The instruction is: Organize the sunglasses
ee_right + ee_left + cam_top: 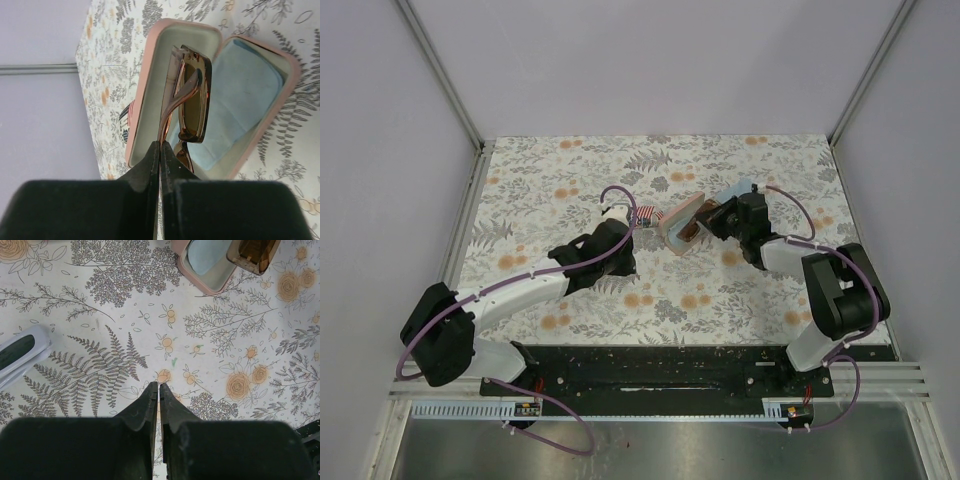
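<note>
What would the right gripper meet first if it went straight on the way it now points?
Probably the open pink case, with the held sunglasses reaching its lining first; depth is unclear.

Pink case (140, 90): you see it open, pale blue cloth (245, 100) inside.
Flag-printed case (645, 214): just beside it.

Floral-patterned tabletop (570, 180) enclosed by plain pale walls (650, 60), seemingly lavender.
</note>
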Controlling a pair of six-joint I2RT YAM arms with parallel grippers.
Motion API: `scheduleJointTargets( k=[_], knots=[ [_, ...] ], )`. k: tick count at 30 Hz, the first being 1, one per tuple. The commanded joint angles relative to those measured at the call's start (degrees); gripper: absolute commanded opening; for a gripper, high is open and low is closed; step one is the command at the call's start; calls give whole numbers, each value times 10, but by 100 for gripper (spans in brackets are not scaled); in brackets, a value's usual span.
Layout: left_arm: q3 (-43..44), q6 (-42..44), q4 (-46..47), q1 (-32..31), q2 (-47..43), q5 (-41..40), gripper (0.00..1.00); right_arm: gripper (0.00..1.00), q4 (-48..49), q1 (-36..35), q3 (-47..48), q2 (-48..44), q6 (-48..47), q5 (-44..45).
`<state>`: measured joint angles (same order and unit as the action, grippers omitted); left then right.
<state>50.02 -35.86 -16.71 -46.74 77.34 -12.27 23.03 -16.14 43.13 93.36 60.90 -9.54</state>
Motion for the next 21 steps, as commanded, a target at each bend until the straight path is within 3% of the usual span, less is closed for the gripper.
scheduleJointTargets(
  k=[1, 10, 16, 21],
  knots=[
    [5, 4, 14, 1, -22, -2, 9, 0, 155, -24, -28, 11, 34, 34],
    [10, 10, 9, 2, -24, -6, 9, 0, 257, -53, -76, 67, 82, 83],
    [22, 15, 3, 2, -22, -9, 9, 0, 381, -55, -111, 146, 116, 90],
    [25, 17, 2, 2, -18, -8, 9, 7, 424, -55, -124, 184, 123, 89]
  ],
)
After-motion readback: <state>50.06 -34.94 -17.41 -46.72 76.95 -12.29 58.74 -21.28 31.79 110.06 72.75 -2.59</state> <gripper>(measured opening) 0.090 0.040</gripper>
